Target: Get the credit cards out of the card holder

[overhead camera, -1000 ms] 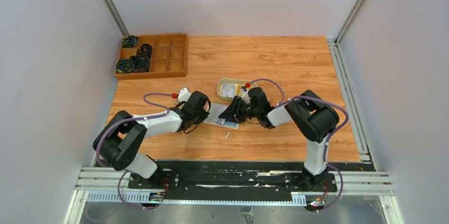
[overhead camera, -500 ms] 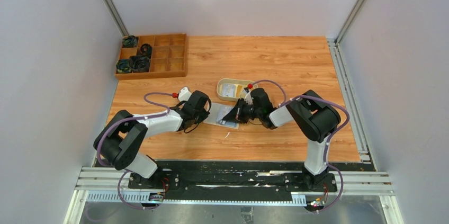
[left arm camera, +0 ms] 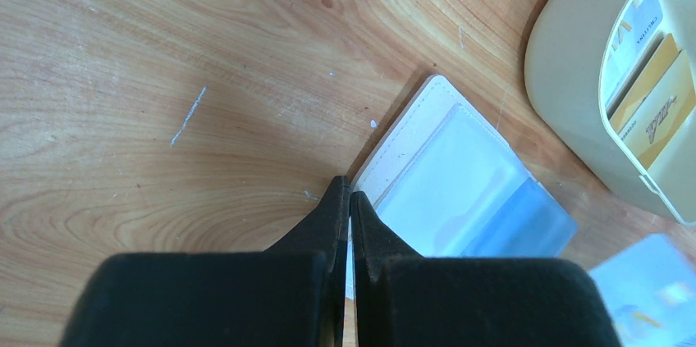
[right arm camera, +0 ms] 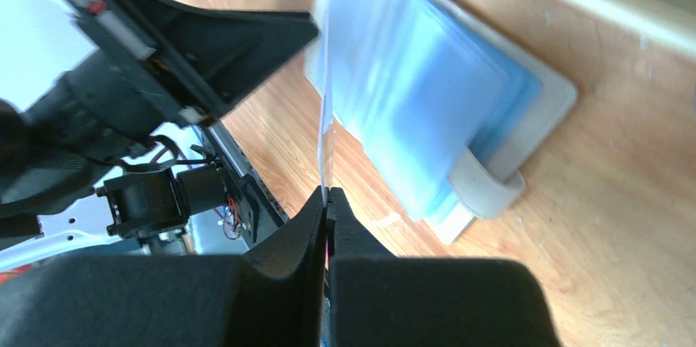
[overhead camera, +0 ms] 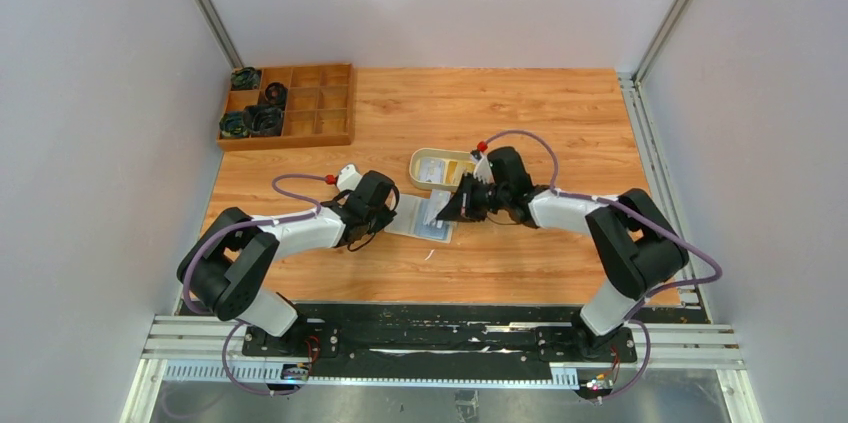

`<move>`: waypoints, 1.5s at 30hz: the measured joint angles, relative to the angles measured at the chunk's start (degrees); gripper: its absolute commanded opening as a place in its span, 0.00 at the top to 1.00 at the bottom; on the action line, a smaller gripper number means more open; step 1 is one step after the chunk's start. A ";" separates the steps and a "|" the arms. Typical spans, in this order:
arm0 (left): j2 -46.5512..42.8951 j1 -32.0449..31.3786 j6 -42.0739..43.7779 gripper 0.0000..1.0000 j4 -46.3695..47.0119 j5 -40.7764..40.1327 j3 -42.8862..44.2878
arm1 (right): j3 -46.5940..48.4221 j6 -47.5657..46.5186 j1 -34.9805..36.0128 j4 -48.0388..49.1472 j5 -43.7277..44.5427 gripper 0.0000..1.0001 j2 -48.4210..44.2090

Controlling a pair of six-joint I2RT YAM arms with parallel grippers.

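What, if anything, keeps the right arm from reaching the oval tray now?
Likely nothing. The right gripper, shut on a pale-blue card, hangs right beside the tray with nothing between them. The left gripper pinches the card holder, off that path.

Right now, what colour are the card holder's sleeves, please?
Pale blue sleeves; best seen from left wrist.

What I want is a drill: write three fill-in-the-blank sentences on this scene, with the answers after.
The left gripper, shut, presses on the card holder, which lies ___ on the table. The right gripper is ___ on a thin light-blue card. The beige tray holds a whitish card and a ___ one.
Missing: open; shut; yellow.
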 measured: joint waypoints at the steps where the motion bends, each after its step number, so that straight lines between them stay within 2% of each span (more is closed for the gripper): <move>1: 0.00 0.00 0.02 1.00 -0.04 0.00 0.02 | 2.23 -2.03 -0.17 -3.37 -0.04 1.00 -0.85; 6: 0.00 0.00 0.31 1.00 -0.59 0.02 0.31 | 13.09 -8.04 -2.21 -12.28 -1.03 1.00 -0.59; 11: -0.15 0.00 0.85 1.00 -1.09 0.11 0.46 | 23.80 -10.16 -3.76 -15.37 -2.12 1.00 7.28; 16: -0.85 0.00 1.11 1.00 -2.64 0.42 0.44 | 30.67 -10.64 -4.00 -17.38 -2.75 1.00 16.24; 21: -1.03 0.00 1.29 1.00 -3.10 0.48 0.44 | 32.74 -10.80 -4.02 -17.99 -3.67 1.00 19.91; 37: -1.03 0.00 2.21 1.00 -2.99 0.68 0.44 | 33.20 -7.80 -9.16 -12.39 -6.58 1.00 22.32; 45: -0.94 0.00 2.45 1.00 -2.93 0.76 0.46 | 33.46 -7.65 -9.20 -11.78 -7.56 1.00 24.52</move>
